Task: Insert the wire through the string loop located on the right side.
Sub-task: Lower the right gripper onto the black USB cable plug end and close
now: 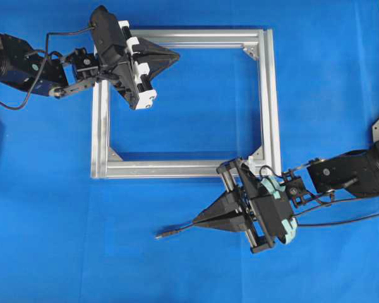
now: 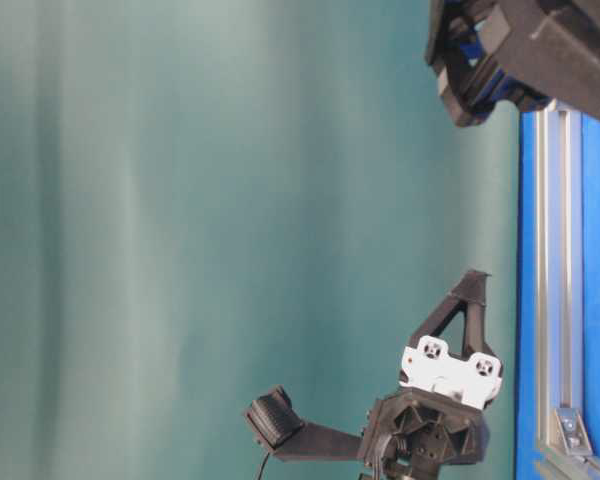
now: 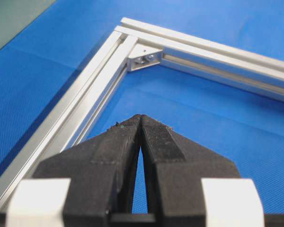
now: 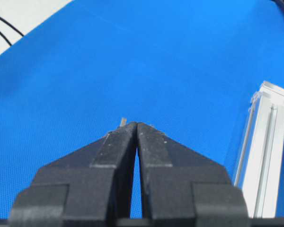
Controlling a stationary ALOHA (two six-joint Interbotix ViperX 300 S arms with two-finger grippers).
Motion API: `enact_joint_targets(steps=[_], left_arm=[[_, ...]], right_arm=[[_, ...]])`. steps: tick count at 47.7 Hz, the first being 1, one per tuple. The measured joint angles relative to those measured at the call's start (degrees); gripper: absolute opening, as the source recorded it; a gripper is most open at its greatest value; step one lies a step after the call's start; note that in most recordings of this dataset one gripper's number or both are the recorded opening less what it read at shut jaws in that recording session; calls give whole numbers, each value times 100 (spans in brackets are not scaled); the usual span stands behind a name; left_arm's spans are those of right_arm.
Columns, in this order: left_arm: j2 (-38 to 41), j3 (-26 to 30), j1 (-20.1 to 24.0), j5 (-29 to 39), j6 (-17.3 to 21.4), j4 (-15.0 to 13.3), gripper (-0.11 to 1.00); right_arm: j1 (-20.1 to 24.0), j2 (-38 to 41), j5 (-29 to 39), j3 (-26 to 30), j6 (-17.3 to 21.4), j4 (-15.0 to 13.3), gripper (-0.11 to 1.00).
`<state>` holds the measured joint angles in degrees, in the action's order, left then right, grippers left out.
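The wire lies on the blue mat, its plug tip (image 1: 164, 233) left of my right gripper (image 1: 196, 222). It runs toward that gripper's fingertips. The right gripper is shut with nothing between its fingers and hovers over the wire. In the right wrist view (image 4: 136, 124) only the plug's end (image 4: 123, 122) peeks past the left finger. My left gripper (image 1: 175, 57) is shut and empty over the top left corner of the silver frame (image 1: 268, 95). In its own wrist view (image 3: 141, 117) it points at a frame corner. I cannot make out the string loop.
The frame's bars (image 3: 85, 109) lie flat on the mat, with triangular brackets (image 3: 144, 56) in the corners. The frame's near corner (image 4: 267, 151) sits to the right of the right gripper. In the table-level view, the left gripper (image 2: 475, 275) hangs off the mat beside the frame (image 2: 555, 250).
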<state>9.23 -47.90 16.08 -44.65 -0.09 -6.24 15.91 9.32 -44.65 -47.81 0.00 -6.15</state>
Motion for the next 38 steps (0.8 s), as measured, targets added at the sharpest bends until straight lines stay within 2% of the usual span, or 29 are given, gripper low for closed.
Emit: enact_joint_targets(steps=[5, 16, 27, 33, 38], left_arm=[[-79, 0, 9, 105, 62, 26, 0], [-114, 0, 35, 185, 53, 53, 0], [-114, 0, 26, 185, 53, 62, 0], [-114, 35, 26, 185, 53, 62, 0], [-114, 62, 18, 185, 53, 62, 0]], right_arm=[[79, -79, 114, 44, 18, -9, -6], [185, -132, 721, 211, 79, 0, -6], [202, -132, 782, 237, 492, 0, -5], [211, -132, 782, 237, 642, 9, 7], [211, -132, 800, 237, 686, 114, 32]])
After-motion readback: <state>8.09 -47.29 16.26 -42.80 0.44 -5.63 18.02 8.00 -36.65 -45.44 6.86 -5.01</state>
